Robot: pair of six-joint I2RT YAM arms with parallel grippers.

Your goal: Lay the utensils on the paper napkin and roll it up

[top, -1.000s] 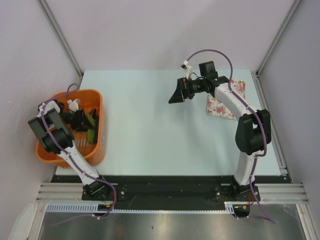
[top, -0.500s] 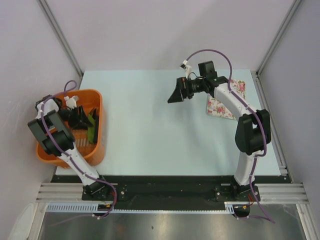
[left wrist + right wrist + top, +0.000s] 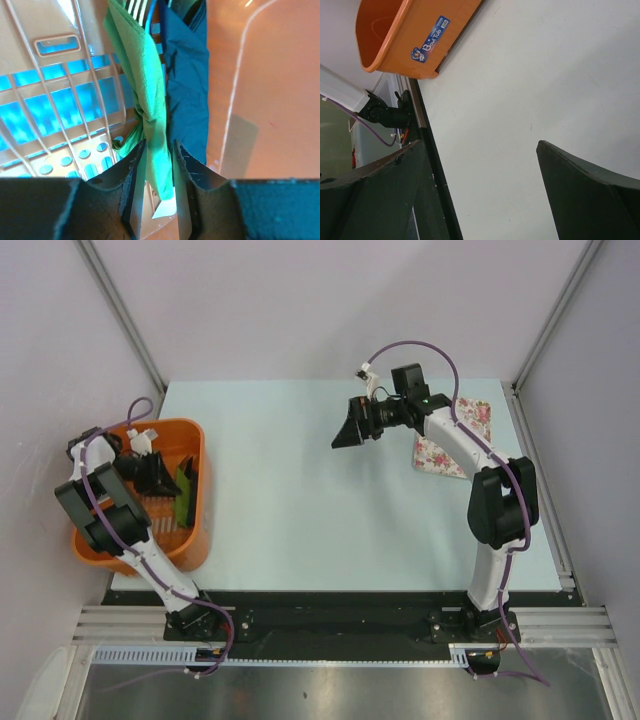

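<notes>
The overhead view looks down on the table (image 3: 300, 500); both wrist views share the orange basket (image 3: 400, 35).

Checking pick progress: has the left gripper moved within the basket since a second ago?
Yes: the left gripper shifted slightly toward the basket's far rim.

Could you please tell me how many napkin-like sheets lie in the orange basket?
2: the green sheet lies beyond the fingertips of the left hand; the dark blue sheet lies right beside it. Others may be hidden underneath.

Left gripper (image 3: 156, 155) scooted further back in the orange basket (image 3: 200, 510), jaws now partly open. Right gripper (image 3: 345, 432) drifted slightly left.
</notes>
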